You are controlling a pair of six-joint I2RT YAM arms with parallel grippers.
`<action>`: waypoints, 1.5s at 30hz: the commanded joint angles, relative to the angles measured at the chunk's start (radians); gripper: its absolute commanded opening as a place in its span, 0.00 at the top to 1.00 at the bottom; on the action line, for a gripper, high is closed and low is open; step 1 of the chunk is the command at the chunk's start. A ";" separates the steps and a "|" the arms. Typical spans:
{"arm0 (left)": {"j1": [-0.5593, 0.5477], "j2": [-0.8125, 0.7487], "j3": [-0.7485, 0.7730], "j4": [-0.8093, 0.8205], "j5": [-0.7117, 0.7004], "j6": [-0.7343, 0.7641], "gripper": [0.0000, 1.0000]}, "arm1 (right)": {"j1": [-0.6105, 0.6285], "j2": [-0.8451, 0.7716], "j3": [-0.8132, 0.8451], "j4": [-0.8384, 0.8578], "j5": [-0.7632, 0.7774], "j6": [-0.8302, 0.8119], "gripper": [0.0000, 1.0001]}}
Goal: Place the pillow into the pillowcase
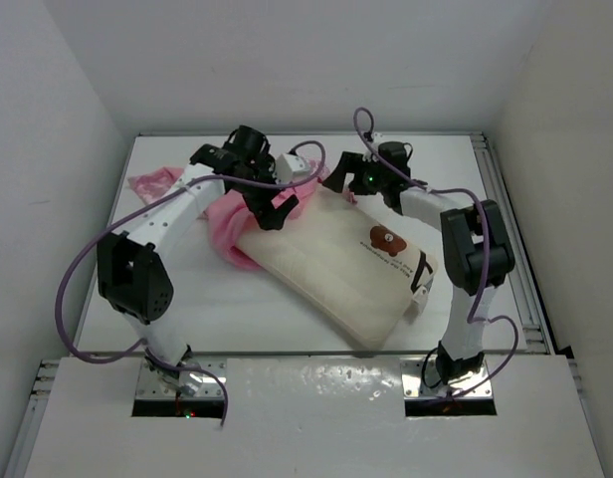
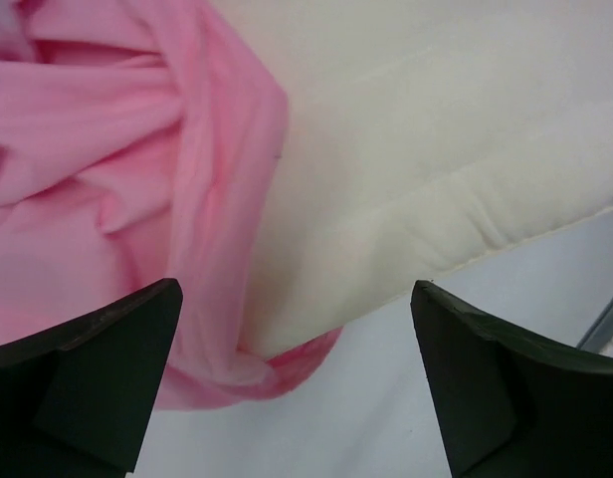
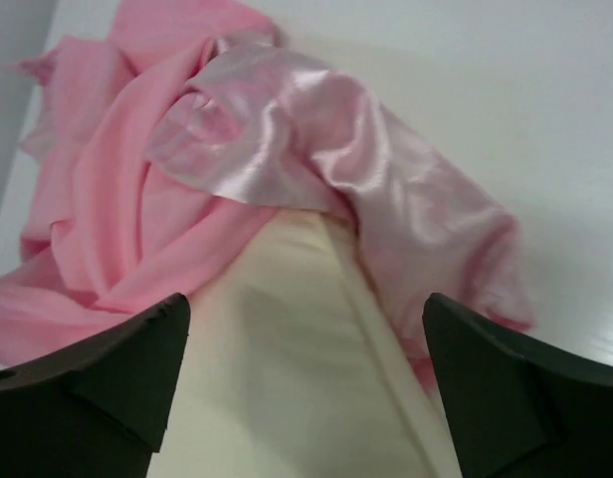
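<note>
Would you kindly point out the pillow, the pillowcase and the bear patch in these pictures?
pillow (image 1: 334,271), top external view, on its bare cream middle.
pillowcase (image 3: 117,199), right wrist view, on the bunched pink folds.
bear patch (image 1: 386,238), top external view, on the brown patch's centre.

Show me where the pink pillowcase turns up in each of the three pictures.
Top external: pillowcase bunched left of centre, over the far end of the pillow.
Left wrist: pillowcase fills the left half.
Right wrist: pillowcase across upper left and centre.
Shared landmark: the cream pillow it wraps.
</note>
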 commanded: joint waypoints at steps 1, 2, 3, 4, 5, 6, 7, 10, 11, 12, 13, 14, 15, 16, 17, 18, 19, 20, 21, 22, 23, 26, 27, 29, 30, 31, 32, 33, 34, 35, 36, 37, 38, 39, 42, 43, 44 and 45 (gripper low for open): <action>0.057 -0.065 0.097 0.051 -0.093 -0.109 0.00 | -0.014 -0.061 0.142 -0.217 0.077 -0.212 0.01; 0.086 -0.078 0.091 0.048 -0.104 -0.114 0.00 | -0.019 -0.090 0.124 -0.223 0.100 -0.235 0.01; 0.097 -0.093 0.076 0.048 -0.116 -0.106 0.00 | -0.025 -0.162 0.098 -0.216 0.120 -0.275 0.01; 0.109 -0.134 0.007 0.050 -0.154 -0.097 0.00 | -0.022 -0.202 0.035 -0.191 0.151 -0.297 0.01; 0.108 -0.162 -0.044 0.070 -0.183 -0.089 0.00 | -0.022 -0.240 0.009 -0.187 0.162 -0.324 0.01; 0.108 -0.185 -0.102 0.085 -0.210 -0.086 0.00 | -0.007 -0.304 -0.023 -0.199 0.163 -0.394 0.03; 0.105 -0.235 -0.222 0.100 -0.242 -0.089 0.21 | 0.005 -0.328 -0.028 -0.253 0.162 -0.439 0.26; 0.105 -0.311 -0.407 0.204 -0.276 -0.178 0.86 | 0.141 -0.394 -0.053 -0.394 0.249 -0.570 1.00; 0.108 -0.322 -0.437 0.218 -0.291 -0.196 0.86 | 0.175 -0.412 -0.082 -0.403 0.268 -0.584 0.93; 0.112 -0.334 -0.460 0.237 -0.305 -0.213 0.83 | 0.214 -0.428 -0.146 -0.397 0.287 -0.634 0.75; 0.132 -0.335 -0.478 0.245 -0.329 -0.232 0.67 | 0.251 -0.463 -0.178 -0.388 0.307 -0.654 0.20; 0.146 -0.338 -0.503 0.260 -0.333 -0.268 0.60 | 0.318 -0.480 -0.214 -0.371 0.362 -0.671 0.06; 0.172 -0.348 -0.514 0.269 -0.322 -0.284 0.51 | 0.350 -0.495 -0.273 -0.334 0.383 -0.673 0.01; 0.183 -0.354 -0.526 0.280 -0.308 -0.298 0.37 | 0.376 -0.521 -0.295 -0.319 0.390 -0.673 0.01; 0.193 -0.360 -0.541 0.313 -0.285 -0.313 0.33 | 0.419 -0.532 -0.316 -0.309 0.410 -0.674 0.01; 0.198 -0.371 -0.579 0.333 -0.255 -0.321 0.30 | 0.444 -0.540 -0.347 -0.302 0.427 -0.670 0.01; 0.200 -0.372 -0.598 0.353 -0.248 -0.345 0.26 | 0.444 -0.543 -0.358 -0.270 0.427 -0.665 0.01; 0.201 -0.366 -0.637 0.404 -0.247 -0.357 0.25 | 0.487 -0.540 -0.372 -0.274 0.461 -0.656 0.01; 0.201 -0.363 -0.659 0.432 -0.244 -0.370 0.25 | 0.501 -0.534 -0.373 -0.283 0.466 -0.653 0.01; 0.203 -0.359 -0.684 0.493 -0.245 -0.396 0.25 | 0.515 -0.511 -0.375 -0.291 0.472 -0.648 0.01; 0.203 -0.343 -0.717 0.520 -0.247 -0.410 0.25 | 0.536 -0.497 -0.383 -0.292 0.498 -0.630 0.01; 0.203 -0.313 -0.753 0.614 -0.280 -0.442 0.33 | 0.565 -0.457 -0.389 -0.323 0.513 -0.560 0.01; 0.203 -0.311 -0.773 0.637 -0.283 -0.436 0.38 | 0.570 -0.454 -0.389 -0.319 0.499 -0.546 0.01; 0.203 -0.315 -0.780 0.674 -0.284 -0.416 0.45 | 0.598 -0.448 -0.389 -0.302 0.454 -0.526 0.01; 0.203 -0.314 -0.781 0.680 -0.264 -0.414 0.55 | 0.610 -0.445 -0.390 -0.273 0.434 -0.522 0.01; 0.201 -0.309 -0.781 0.682 -0.247 -0.414 0.62 | 0.627 -0.436 -0.386 -0.265 0.446 -0.507 0.01; 0.201 -0.306 -0.779 0.682 -0.225 -0.417 0.69 | 0.630 -0.423 -0.378 -0.256 0.455 -0.498 0.01; 0.197 -0.306 -0.784 0.685 -0.186 -0.420 0.83 | 0.633 -0.391 -0.374 -0.253 0.462 -0.471 0.01; 0.198 -0.311 -0.787 0.689 -0.164 -0.420 0.89 | 0.628 -0.373 -0.377 -0.240 0.464 -0.461 0.02; 0.195 -0.315 -0.794 0.697 -0.138 -0.420 1.00 | 0.627 -0.330 -0.374 -0.213 0.453 -0.455 0.13; 0.194 -0.319 -0.794 0.696 -0.132 -0.420 1.00 | 0.615 -0.308 -0.363 -0.210 0.440 -0.440 0.22; 0.192 -0.322 -0.794 0.691 -0.124 -0.417 1.00 | 0.611 -0.287 -0.325 -0.238 0.430 -0.435 0.34; 0.189 -0.325 -0.793 0.688 -0.112 -0.416 1.00 | 0.610 -0.267 -0.303 -0.255 0.424 -0.430 0.52; 0.187 -0.326 -0.796 0.686 -0.107 -0.411 1.00 | 0.605 -0.248 -0.289 -0.260 0.423 -0.423 0.86; 0.187 -0.352 -0.802 0.679 -0.095 -0.401 1.00 | 0.586 -0.276 -0.281 -0.230 0.421 -0.403 1.00; 0.186 -0.366 -0.794 0.662 -0.092 -0.396 1.00 | 0.579 -0.288 -0.283 -0.204 0.410 -0.395 1.00; 0.180 -0.372 -0.779 0.642 -0.080 -0.385 1.00 | 0.570 -0.303 -0.281 -0.193 0.409 -0.381 1.00; 0.171 -0.381 -0.738 0.583 -0.079 -0.349 1.00 | 0.556 -0.329 -0.277 -0.184 0.406 -0.363 1.00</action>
